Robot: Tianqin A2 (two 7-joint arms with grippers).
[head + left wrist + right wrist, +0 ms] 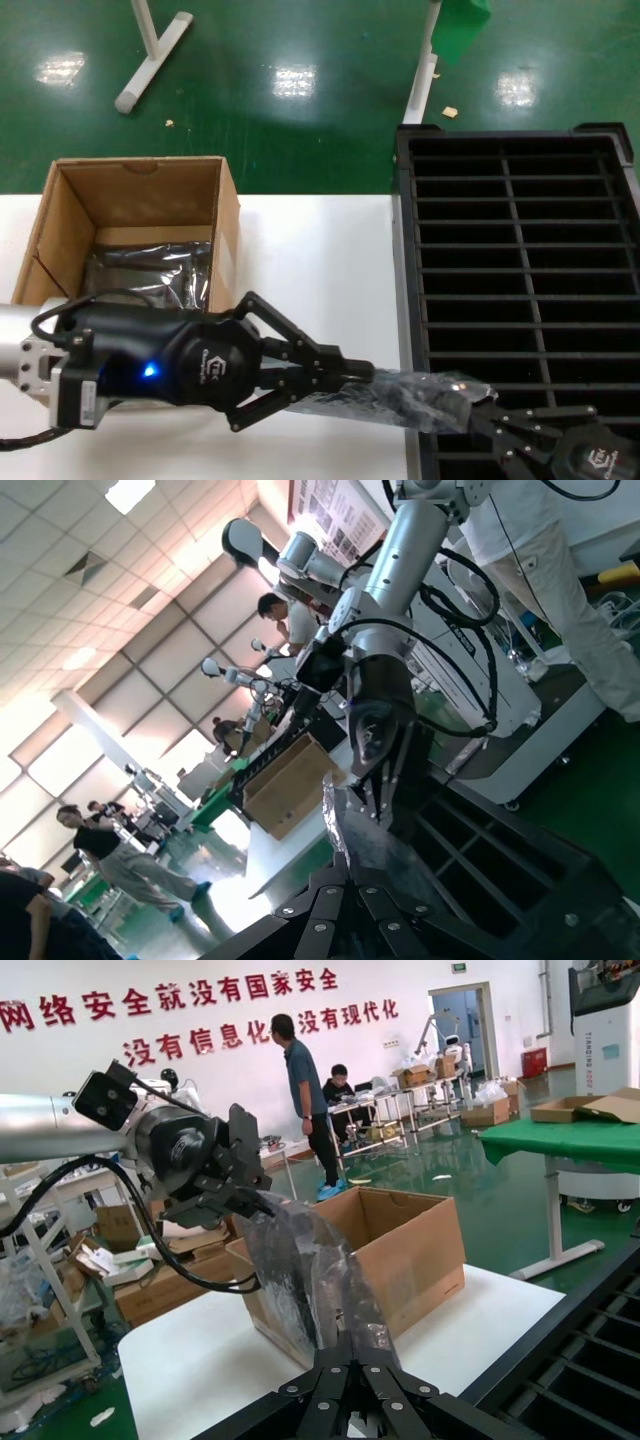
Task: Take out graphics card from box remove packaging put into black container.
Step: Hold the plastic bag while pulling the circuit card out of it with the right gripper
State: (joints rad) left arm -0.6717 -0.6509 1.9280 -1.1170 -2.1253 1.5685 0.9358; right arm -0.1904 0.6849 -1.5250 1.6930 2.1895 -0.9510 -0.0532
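1. Overhead, from the head view: the left gripper (352, 375) lies low over the white desk (320, 260), its fingers pinched narrow on one end of the packaging (400, 392), a crinkly translucent bag with the dark graphics card (432, 398) showing through it. The right gripper (490, 412) reaches up from the near corner of the black container (520, 250) and grips the other end. The bagged card spans the gap between desk edge and crate rim, held off both. Behind the left arm stands the box (140, 235), brown corrugated card with upright flaps; more shiny grey plastic lies in its bottom.

2. Then the left wrist view: the bag rises as a creased silvery sheet to the right gripper's closed fingers (375, 798). The container's thin ribs and long slots sit below.

3. Finally the right wrist view: the plastic is wrinkled, glossy and see-through, bunched at the left gripper's tight pinch; the carton stands just behind it on the desk.

4. Risks, as I judge them: both grips are on slippery film, so a pull may tear the bag or slide off. If the card slips free unsupported it could drop onto the crate rim or ribs.
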